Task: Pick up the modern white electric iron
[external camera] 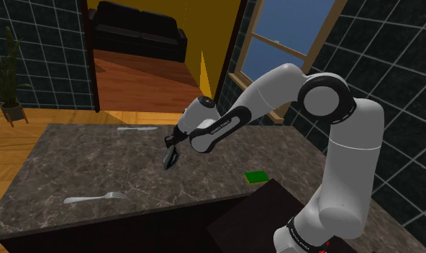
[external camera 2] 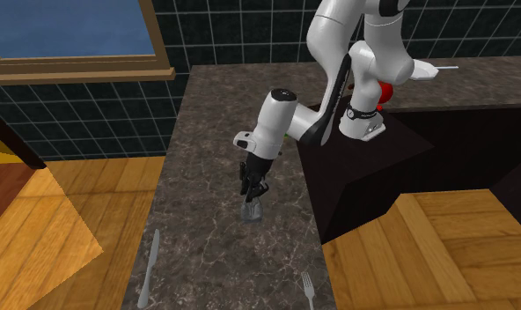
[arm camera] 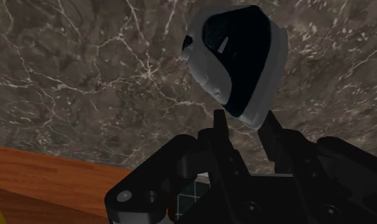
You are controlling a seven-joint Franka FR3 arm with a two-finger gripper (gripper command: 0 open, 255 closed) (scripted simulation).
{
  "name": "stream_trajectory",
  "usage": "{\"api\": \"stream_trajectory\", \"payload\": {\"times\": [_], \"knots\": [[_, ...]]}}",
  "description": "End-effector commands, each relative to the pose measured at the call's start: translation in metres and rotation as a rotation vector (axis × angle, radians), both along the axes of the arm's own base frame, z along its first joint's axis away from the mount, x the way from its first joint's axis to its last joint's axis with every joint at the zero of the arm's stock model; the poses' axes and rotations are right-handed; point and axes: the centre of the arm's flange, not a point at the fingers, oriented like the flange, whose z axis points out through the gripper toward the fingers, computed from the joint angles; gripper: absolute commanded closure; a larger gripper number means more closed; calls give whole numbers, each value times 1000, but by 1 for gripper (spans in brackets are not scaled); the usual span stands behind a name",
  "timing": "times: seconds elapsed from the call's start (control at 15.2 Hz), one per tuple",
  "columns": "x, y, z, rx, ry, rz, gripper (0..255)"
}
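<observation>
1. In the shoulder view the iron point(external camera: 168, 164) is a small dark-and-pale shape just left of the frame's centre; it is hard to tell apart from the black hand above it, and its form cannot be made out there.
2. In the second exterior view it hangs under the hand at the middle of the frame, pale grey against the dark veined countertop point(external camera 2: 210, 110); whether its lower end touches the stone or is apart from it cannot be told.
3. In the wrist view its white shell wraps a large black part; that part shows a pale slit-like mark; the end nearest the hand is in view between the fingers point(arm camera: 220, 137).
4. The gripper point(arm camera: 246, 124) is closed on the iron; the two black fingers stand only a little apart, one against each side of the iron's narrow end.
5. The arm point(external camera 2: 276, 119) is cut off by the top edge of the second exterior view; the stand point(external camera 2: 373, 167) shows there as a dark box right of centre.
6. In the shoulder view a fork point(external camera: 96, 197) lies at the lower left; a knife point(external camera: 136, 129) lies near the counter's far edge, left of centre; a small green block point(external camera: 256, 177) sits right of centre; all three are well apart from the iron.
</observation>
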Motion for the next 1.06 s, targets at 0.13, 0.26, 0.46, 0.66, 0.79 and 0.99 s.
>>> {"api": "stream_trajectory", "payload": {"times": [0.13,0.26,0.46,0.66,0.79,0.99], "knots": [[0,0,19,0,0,0,255],[0,0,29,0,0,0,255],[0,0,45,0,0,0,255],[0,0,61,0,0,0,255],[0,0,72,0,0,0,255],[0,0,78,0,0,0,255]]}}
